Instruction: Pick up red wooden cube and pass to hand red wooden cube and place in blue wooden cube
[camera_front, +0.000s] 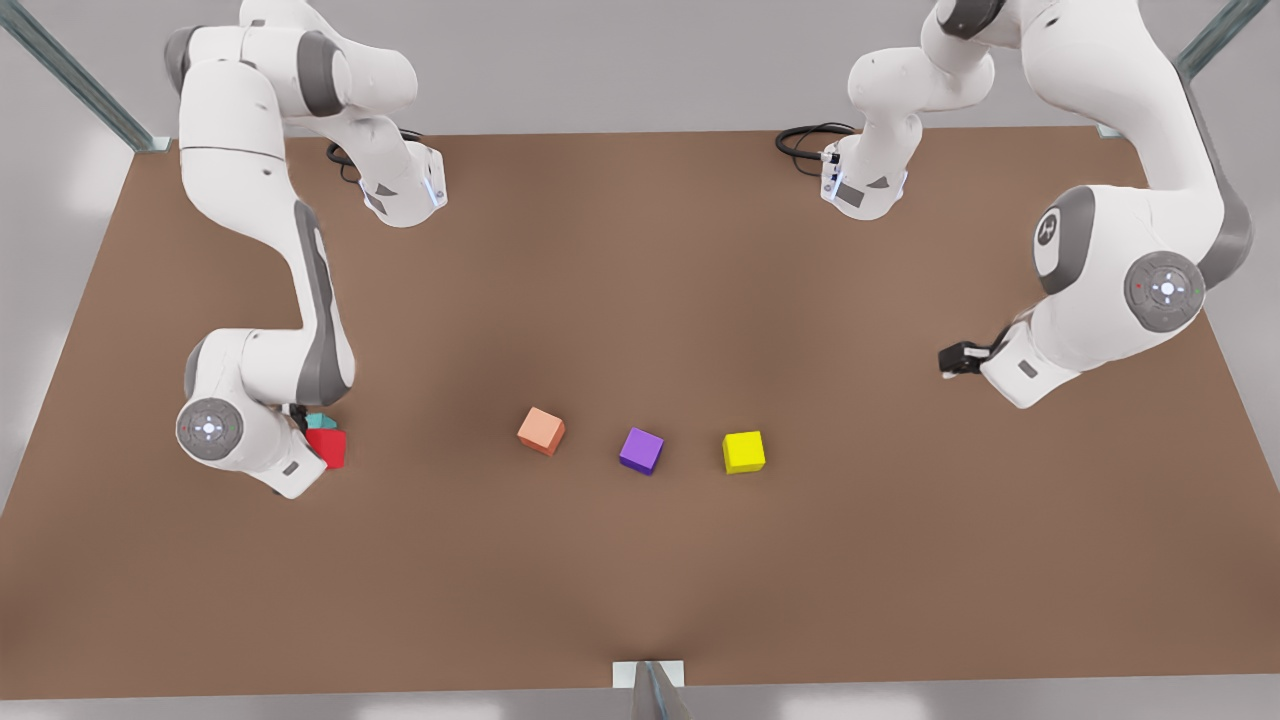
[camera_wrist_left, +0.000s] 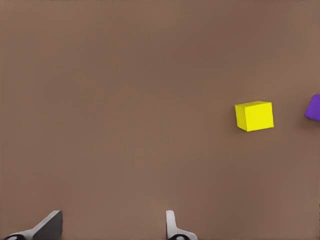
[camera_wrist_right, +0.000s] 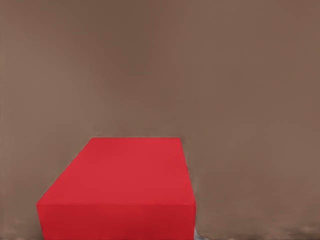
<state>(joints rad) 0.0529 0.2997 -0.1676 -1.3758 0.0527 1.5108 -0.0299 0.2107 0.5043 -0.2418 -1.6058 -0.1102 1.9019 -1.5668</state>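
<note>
The red wooden cube (camera_front: 327, 447) sits at the front view's left, touching the teal blue wooden cube (camera_front: 320, 421), which is mostly hidden behind it and the arm. My right gripper (camera_front: 306, 432) is right at these two cubes, under its white wrist. The right wrist view has the red wooden cube (camera_wrist_right: 120, 190) very close. My left gripper (camera_front: 958, 359) hovers at the front view's right, apart from every cube. In the left wrist view the left gripper (camera_wrist_left: 112, 231) is open with nothing between its fingers.
A salmon-orange cube (camera_front: 541, 430), a purple cube (camera_front: 641, 450) and a yellow cube (camera_front: 744, 452) lie in a row mid-table. The yellow cube (camera_wrist_left: 254, 115) and the purple cube's edge (camera_wrist_left: 314, 107) show in the left wrist view. Both arm bases stand at the table's far edge.
</note>
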